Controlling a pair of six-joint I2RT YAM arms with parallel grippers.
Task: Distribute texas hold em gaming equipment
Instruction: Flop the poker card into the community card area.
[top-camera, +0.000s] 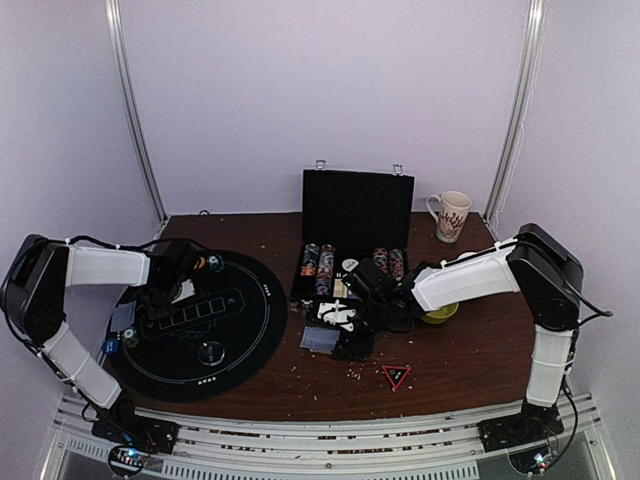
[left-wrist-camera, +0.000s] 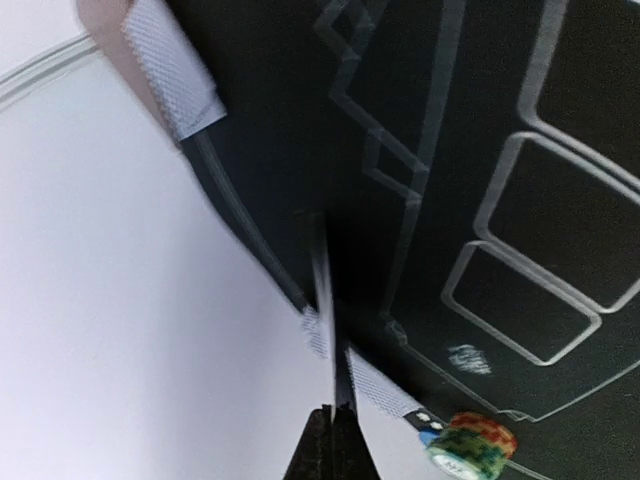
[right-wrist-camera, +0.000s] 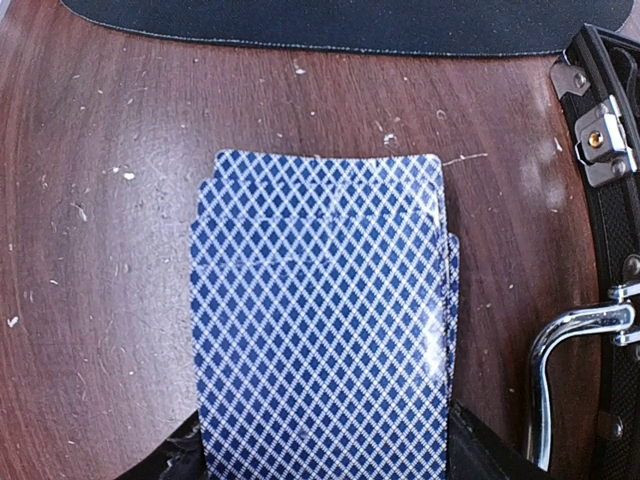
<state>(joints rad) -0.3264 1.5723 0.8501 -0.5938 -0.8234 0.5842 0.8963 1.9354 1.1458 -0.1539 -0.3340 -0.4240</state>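
Note:
My right gripper (top-camera: 340, 322) is shut on a deck of playing cards (right-wrist-camera: 320, 320) with blue diamond backs. The deck is slightly fanned and held over the brown table beside the open black case (top-camera: 355, 215); it also shows in the top view (top-camera: 320, 338). Rows of poker chips (top-camera: 320, 262) sit in the case. My left gripper (left-wrist-camera: 335, 428) is shut on a single card (left-wrist-camera: 325, 290), seen edge-on, over the left part of the black mat (top-camera: 250, 320). Two cards (left-wrist-camera: 380, 390) lie by the mat's edge next to a multi-coloured chip stack (left-wrist-camera: 472, 442). A clear disc (top-camera: 211, 351) lies on the mat.
The patterned mug (top-camera: 450, 215) stands at the back right. The yellow-green bowl (top-camera: 440, 313) sits behind my right arm. A red triangle (top-camera: 396, 376) lies near the front. The case's latch (right-wrist-camera: 600, 140) and metal handle (right-wrist-camera: 570, 340) are close on the deck's right.

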